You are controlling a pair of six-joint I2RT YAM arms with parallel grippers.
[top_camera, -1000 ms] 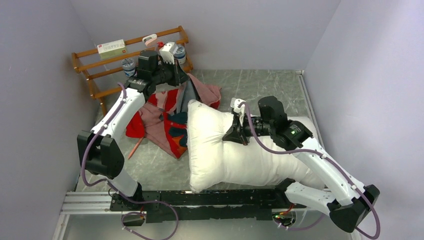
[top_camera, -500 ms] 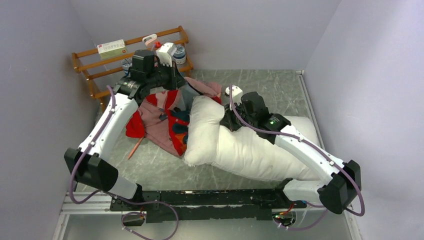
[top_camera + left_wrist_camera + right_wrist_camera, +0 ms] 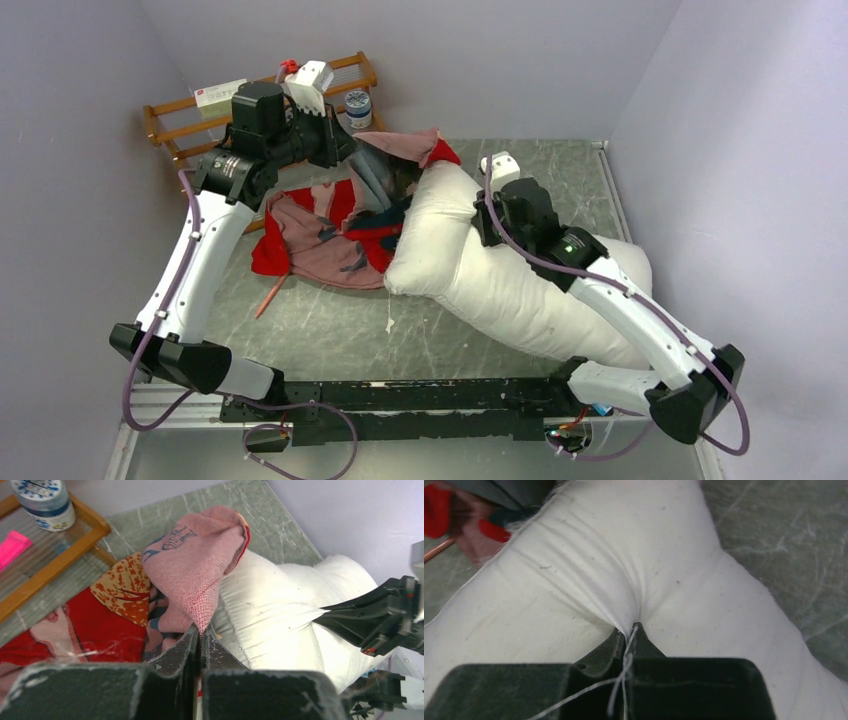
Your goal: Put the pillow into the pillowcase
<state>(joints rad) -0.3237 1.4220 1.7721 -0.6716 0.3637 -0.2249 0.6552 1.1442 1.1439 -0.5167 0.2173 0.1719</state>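
I am pinching the limp pillowcase (image 3: 192, 570) at 11 o'clock with the left tool (image 3: 200, 632). The right tool (image 3: 628, 631) is nipping a fabric fold, probably the surest hold, on the soft pillow (image 3: 589, 580), which is lying on the counter (image 3: 330, 330) from centre toward 4 o'clock.

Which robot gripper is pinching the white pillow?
The right gripper, shut on a fold of the pillow. The left gripper pinches the red pillowcase instead.

pillow (image 3: 455, 265) corner hidden under pillowcase (image 3: 405, 146), rack label (image 3: 222, 93) too small to read
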